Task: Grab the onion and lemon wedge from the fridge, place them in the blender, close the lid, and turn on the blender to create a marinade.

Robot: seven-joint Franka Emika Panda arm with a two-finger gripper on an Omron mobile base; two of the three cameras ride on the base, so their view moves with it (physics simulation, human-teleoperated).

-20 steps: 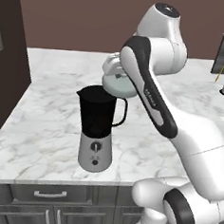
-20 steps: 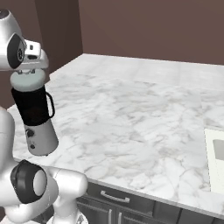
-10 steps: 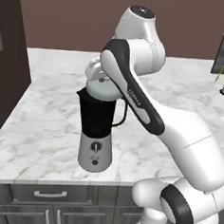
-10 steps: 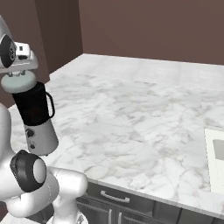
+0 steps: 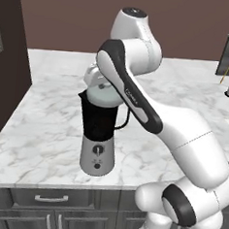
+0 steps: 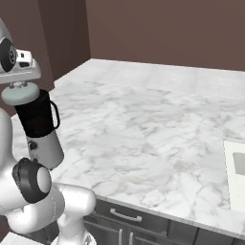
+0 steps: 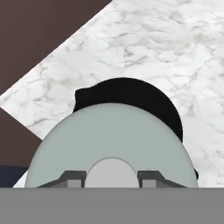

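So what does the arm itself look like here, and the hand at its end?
The arm is glossy white, made of rounded segments with dark grey bands at the joints and small pale lettering on a dark strip along one link. The hand is a pale boxy block with two small dark grey fingers. No loose cables visible.

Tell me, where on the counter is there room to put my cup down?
Lots of bare counter stretches from the blender across to the pale panel at the far right edge, and back to the brown wall. It is crowded around the blender, where the gripper holds the lid over the jar.
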